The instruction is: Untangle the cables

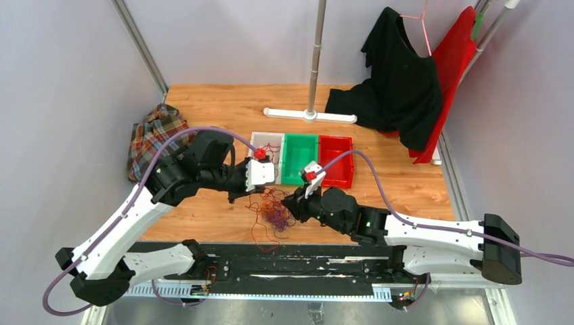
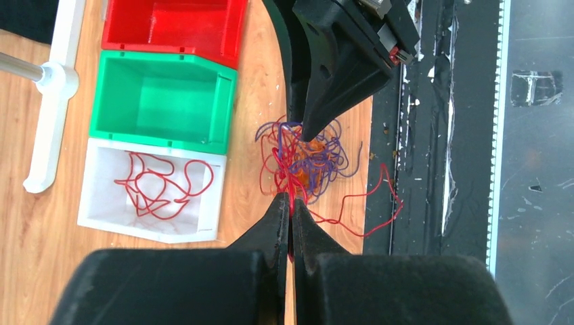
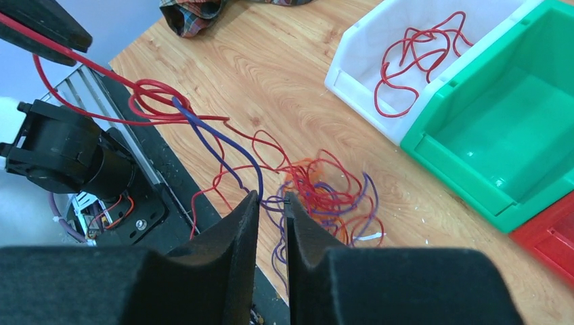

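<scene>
The cables form a wiry clump of red, orange and purple wire near the table's front edge, also visible in the left wrist view and the right wrist view. My left gripper is shut on a red cable strand and holds it raised and taut away from the clump. My right gripper hangs just over the clump with its jaws a narrow gap apart. A purple strand runs past its fingertips, not pinched. From the top view both grippers flank the clump.
A white bin holds a loose red wire. Beside it stand a green bin and a red bin. A plaid cloth, a stand's base and hanging garments lie at the back. A black rail borders the front.
</scene>
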{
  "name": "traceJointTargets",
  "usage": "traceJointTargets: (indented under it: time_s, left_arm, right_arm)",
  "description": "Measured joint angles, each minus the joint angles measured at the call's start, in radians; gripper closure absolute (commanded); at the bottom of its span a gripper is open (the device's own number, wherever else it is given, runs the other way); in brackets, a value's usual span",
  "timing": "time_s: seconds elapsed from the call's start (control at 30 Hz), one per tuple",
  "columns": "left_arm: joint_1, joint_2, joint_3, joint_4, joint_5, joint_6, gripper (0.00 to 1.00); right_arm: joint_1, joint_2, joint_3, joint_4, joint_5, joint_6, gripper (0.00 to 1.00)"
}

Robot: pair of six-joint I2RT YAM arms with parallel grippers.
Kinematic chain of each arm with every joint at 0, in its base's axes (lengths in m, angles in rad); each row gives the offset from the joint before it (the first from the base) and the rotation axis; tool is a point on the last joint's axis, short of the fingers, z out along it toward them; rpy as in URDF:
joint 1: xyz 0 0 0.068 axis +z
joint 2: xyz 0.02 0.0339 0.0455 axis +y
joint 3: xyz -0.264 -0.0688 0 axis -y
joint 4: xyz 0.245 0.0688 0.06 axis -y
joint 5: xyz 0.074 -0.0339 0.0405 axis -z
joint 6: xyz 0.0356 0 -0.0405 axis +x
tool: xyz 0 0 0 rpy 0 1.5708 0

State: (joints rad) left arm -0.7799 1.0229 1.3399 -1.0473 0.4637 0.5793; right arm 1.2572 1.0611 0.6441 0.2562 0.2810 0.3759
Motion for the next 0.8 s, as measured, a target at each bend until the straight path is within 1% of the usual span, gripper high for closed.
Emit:
traceJointTargets:
  time_s: [0.07,0.1,0.17,0.2,0.23,0.3,0.33,0.4,0.5,0.57,0.7,0.73,0.8]
  left_arm:
    - [0.000,-0.002,0.000,0.000,0.000,-0.004,0.99]
    - [0.000,-0.004,0.000,-0.001,0.000,-0.005,1.00]
    - [0.000,-0.005,0.000,-0.002,0.000,-0.007,0.99]
    - [0.000,-0.007,0.000,-0.002,0.000,-0.007,0.99]
    - [0.000,-0.009,0.000,-0.002,-0.001,-0.007,0.99]
    - [0.000,-0.014,0.000,-0.002,-0.001,-0.007,0.99]
    - [0.000,-0.018,0.000,-0.002,-0.001,-0.007,0.99]
    - [0.000,-0.024,0.000,-0.002,-0.001,-0.007,0.99]
    - [0.000,-0.031,0.000,-0.002,-0.001,-0.006,0.99]
    - [0.000,-0.031,0.000,-0.002,-0.001,-0.006,0.99]
    - [0.000,-0.031,0.000,-0.003,-0.001,-0.006,1.00]
    - [0.000,-0.031,0.000,-0.002,0.000,-0.006,1.00]
    - [0.000,-0.031,0.001,-0.003,-0.001,-0.004,0.99]
  right_arm:
    - [0.000,0.011,0.005,0.002,0.000,0.000,0.91]
    - [0.000,0.014,0.006,0.002,0.000,0.000,0.93]
    - [0.000,0.018,0.006,0.010,0.005,0.001,0.94]
    - [0.000,0.018,0.006,0.016,0.010,0.002,0.93]
    - [0.000,0.018,0.006,0.017,0.011,0.002,0.88]
    - [0.000,0.018,0.006,0.024,0.019,0.003,0.73]
    - [0.000,0.018,0.006,0.028,0.024,0.002,0.69]
    - [0.000,0.018,0.006,0.033,0.026,0.002,0.64]
    - [0.000,0.019,0.008,0.040,0.025,-0.003,0.61]
    - [0.000,0.027,0.016,0.042,0.024,-0.008,0.62]
    - [0.000,0.066,0.056,0.044,0.025,-0.027,0.72]
    - [0.000,0.077,0.068,0.045,0.025,-0.032,0.78]
    - [0.000,0.096,0.085,0.044,0.025,-0.040,0.91]
